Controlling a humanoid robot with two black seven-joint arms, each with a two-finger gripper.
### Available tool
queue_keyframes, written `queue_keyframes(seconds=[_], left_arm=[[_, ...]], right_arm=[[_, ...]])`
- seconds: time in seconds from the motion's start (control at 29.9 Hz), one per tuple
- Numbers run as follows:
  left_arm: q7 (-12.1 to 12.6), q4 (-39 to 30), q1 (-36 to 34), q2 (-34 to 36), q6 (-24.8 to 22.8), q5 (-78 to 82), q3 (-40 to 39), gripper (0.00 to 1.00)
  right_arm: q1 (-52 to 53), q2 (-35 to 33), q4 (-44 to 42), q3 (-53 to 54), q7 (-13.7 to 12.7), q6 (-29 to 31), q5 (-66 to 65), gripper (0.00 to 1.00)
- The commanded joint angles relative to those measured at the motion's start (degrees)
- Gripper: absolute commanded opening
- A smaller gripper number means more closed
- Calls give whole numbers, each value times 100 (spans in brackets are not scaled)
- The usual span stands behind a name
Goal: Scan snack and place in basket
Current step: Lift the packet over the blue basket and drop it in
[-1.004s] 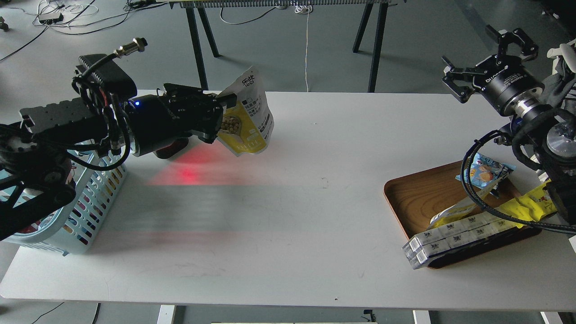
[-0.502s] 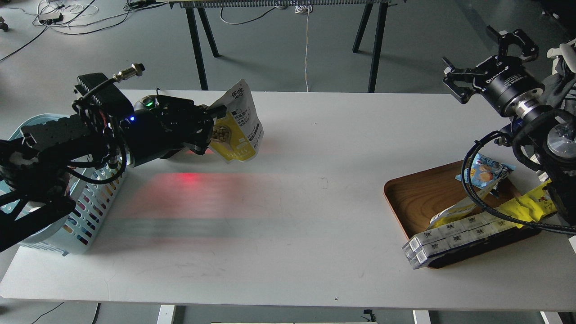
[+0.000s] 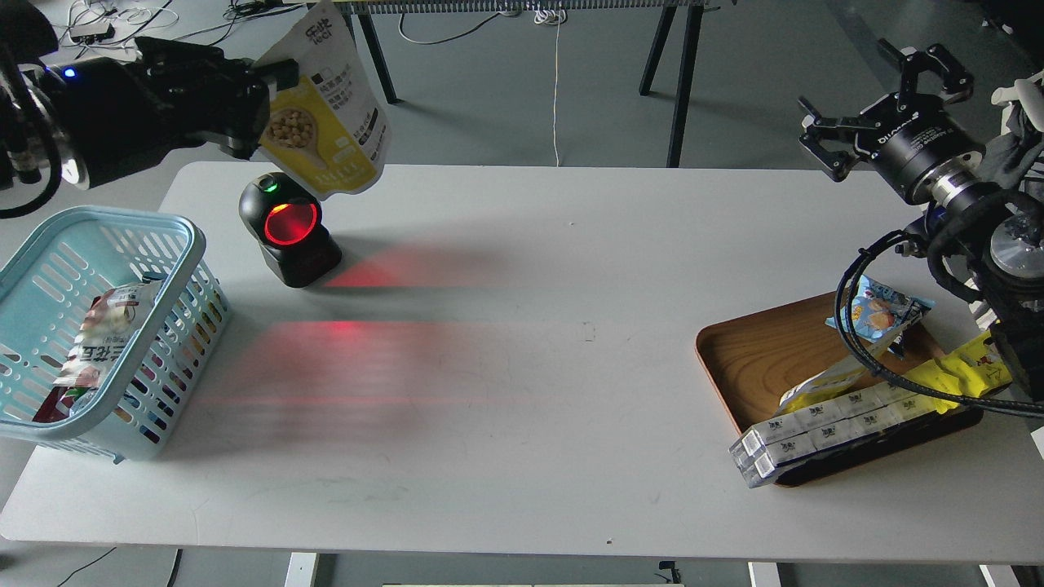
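Note:
My left gripper (image 3: 265, 102) is shut on the snack (image 3: 326, 122), a white and yellow pouch with round beige balls pictured on it. It holds the pouch high at the upper left, above and just behind the black scanner (image 3: 287, 231), whose window glows red. The light blue basket (image 3: 49, 236) stands at the table's left edge, below and left of the pouch, with other packets inside. My right gripper (image 3: 881, 94) is open and empty in the air at the upper right.
A brown wooden tray (image 3: 767, 350) at the right holds a small blue packet (image 3: 877, 310), a bright yellow packet (image 3: 950, 375) and white boxes (image 3: 824, 428). Cables from my right arm hang over the tray. Red scanner light falls on the white table (image 3: 506, 367).
My left arm has lifted the snack up and to the left, away from in front of the scanner, which now shows fully. The basket is uncovered. The right arm stayed nearly still.

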Motion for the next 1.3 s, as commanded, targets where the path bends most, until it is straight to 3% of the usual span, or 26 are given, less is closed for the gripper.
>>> queue_keyframes(seconds=[0.0, 0.07, 0.23, 0.47, 0.8, 1.27], left_arm=[[-308, 42, 55, 786, 32, -212, 35, 1], [-493, 147, 82, 1067, 50, -291, 79, 1], [-678, 323, 82, 1630, 59, -485, 316, 1], [-696, 569, 82, 2009, 102, -502, 1010, 1], [-687, 1185, 82, 2194, 717, -502, 1977, 1], [-687, 1493, 82, 2335, 1447, -511, 3330, 1]], right_arm=[[22, 23, -4, -6, 0, 2, 0, 96], [22, 23, -4, -6, 0, 2, 0, 96], [13, 23, -13, -6, 0, 2, 0, 96], [13, 41, -13, -23, 0, 2, 0, 96], [13, 41, -4, -23, 0, 2, 0, 96], [13, 67, -13, -32, 0, 2, -9, 96]])
